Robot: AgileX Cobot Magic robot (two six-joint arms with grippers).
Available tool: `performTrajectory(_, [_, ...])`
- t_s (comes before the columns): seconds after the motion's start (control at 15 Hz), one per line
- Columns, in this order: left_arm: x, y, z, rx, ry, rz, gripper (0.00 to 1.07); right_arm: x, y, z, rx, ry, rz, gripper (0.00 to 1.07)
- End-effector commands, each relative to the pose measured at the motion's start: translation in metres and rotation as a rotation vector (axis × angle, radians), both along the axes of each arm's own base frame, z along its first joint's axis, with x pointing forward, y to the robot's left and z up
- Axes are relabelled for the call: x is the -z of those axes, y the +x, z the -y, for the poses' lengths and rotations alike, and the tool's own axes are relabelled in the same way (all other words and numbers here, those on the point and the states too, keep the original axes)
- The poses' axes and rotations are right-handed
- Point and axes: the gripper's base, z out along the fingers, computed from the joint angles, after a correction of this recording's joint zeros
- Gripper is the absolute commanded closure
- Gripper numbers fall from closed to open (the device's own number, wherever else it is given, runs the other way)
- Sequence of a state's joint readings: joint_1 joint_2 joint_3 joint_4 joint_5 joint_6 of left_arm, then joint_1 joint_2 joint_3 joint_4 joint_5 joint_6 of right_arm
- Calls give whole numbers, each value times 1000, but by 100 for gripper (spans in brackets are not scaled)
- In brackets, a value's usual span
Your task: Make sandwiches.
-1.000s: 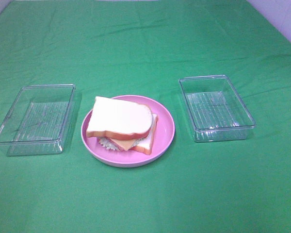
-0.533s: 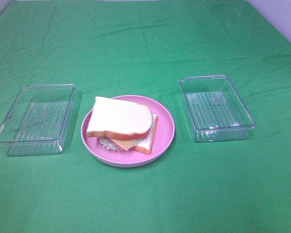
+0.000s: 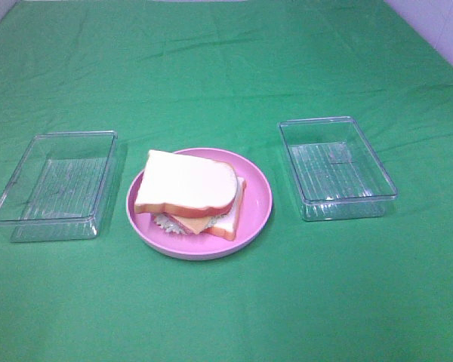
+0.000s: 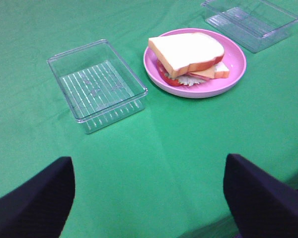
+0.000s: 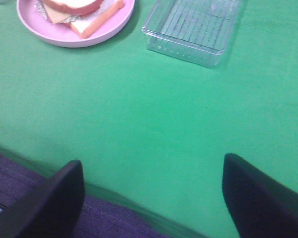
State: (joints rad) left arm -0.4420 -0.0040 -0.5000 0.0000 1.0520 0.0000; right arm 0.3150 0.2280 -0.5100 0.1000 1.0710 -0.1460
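Observation:
A stacked toy sandwich (image 3: pixel 190 194) lies on a pink round plate (image 3: pixel 258 197) at the middle of the green cloth. Its top is a white bread slice with an orange-brown crust; cheese, lettuce and another slice show beneath. The left wrist view shows the sandwich (image 4: pixel 188 55) on the plate (image 4: pixel 236 64) far ahead of my left gripper (image 4: pixel 149 198), whose dark fingers stand wide apart and empty. In the right wrist view the sandwich (image 5: pixel 84 12) is cut off by the frame edge, and my right gripper (image 5: pixel 151 198) is open and empty near the table's front edge. Neither gripper appears in the high view.
A clear empty plastic box (image 3: pixel 57 185) sits left of the plate and another (image 3: pixel 336 167) right of it; both also show in the wrist views (image 4: pixel 97 84) (image 5: pixel 193 25). The green cloth's front edge (image 5: pixel 119 198) runs just under the right gripper.

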Motion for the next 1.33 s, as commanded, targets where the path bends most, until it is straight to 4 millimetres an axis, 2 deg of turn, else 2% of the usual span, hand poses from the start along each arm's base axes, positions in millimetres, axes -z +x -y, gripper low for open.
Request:
performTrajectory(0.07, [0, -3, 0, -91, -18, 23, 29, 0, 1, 3, 124, -9, 18, 35])
performTrajectory(0.27, [0, -3, 2, -281, -16, 24, 29, -1, -7, 7, 306, 3, 86, 35])
performTrajectory(0.53, [0, -3, 3, -396, -15, 26, 29, -1, -31, 6, 322, 27, 244, 35])
performTrajectory(1.33, [0, -4, 3, -398, -16, 28, 29, -1, -32, 6, 322, 28, 254, 35])
